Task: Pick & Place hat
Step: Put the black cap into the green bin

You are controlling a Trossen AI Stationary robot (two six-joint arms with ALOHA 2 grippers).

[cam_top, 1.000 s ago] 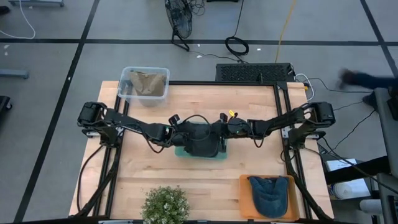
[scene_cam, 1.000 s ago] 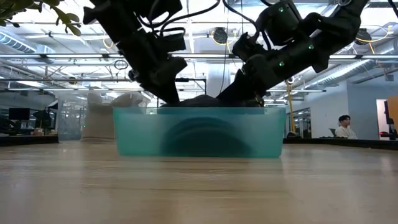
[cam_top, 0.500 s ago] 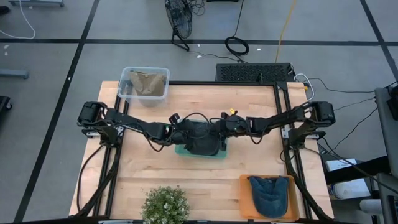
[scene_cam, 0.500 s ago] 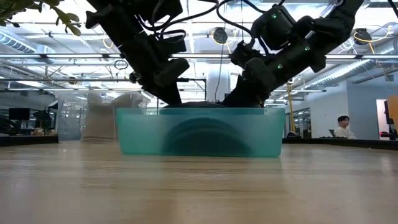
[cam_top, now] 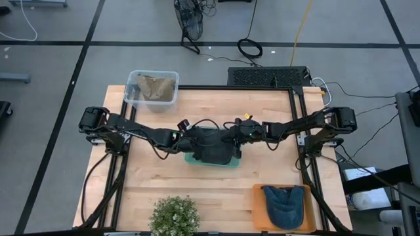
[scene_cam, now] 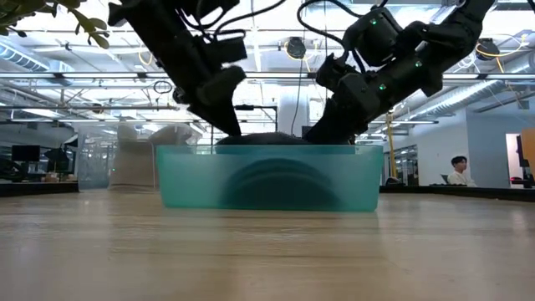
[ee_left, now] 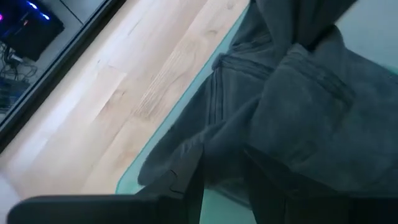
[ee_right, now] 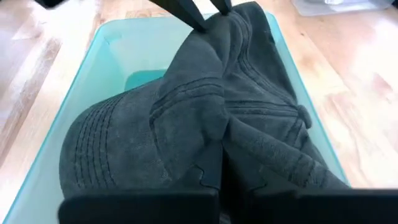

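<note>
— On the left: clear plastic tub (cam_top: 152,88) at the far corner of the pale wood-plank table (cam_top: 262,118), crumpled tan cloth inside. Left gripper (cam_top: 186,139) reaching in from that side, jaws part open over the dark cap (cam_top: 213,145).

— And centre?

— Translucent teal bin (scene_cam: 267,177), rectangular, rounded corners; cap inside, soft washed-grey fabric, rows of stitching on the curved brim (ee_right: 99,134), button on the crown. Right gripper (cam_top: 237,137) opposite, fingers pinched shut on the cap's other edge.

— Differences between views?

— From above, only a dark lump between two arms. From table height, cap's dome showing through the bin wall, crown just over the rim; seated person (scene_cam: 459,171) far behind. Wrist cameras alone giving seams and creases.

— Right side?

— Orange tray (cam_top: 258,210) at the near corner holding a blue-grey knit hat (cam_top: 285,205); leafy plant (cam_top: 174,216) near the front edge, left of it.

— Any writing?

— None legible.
</note>
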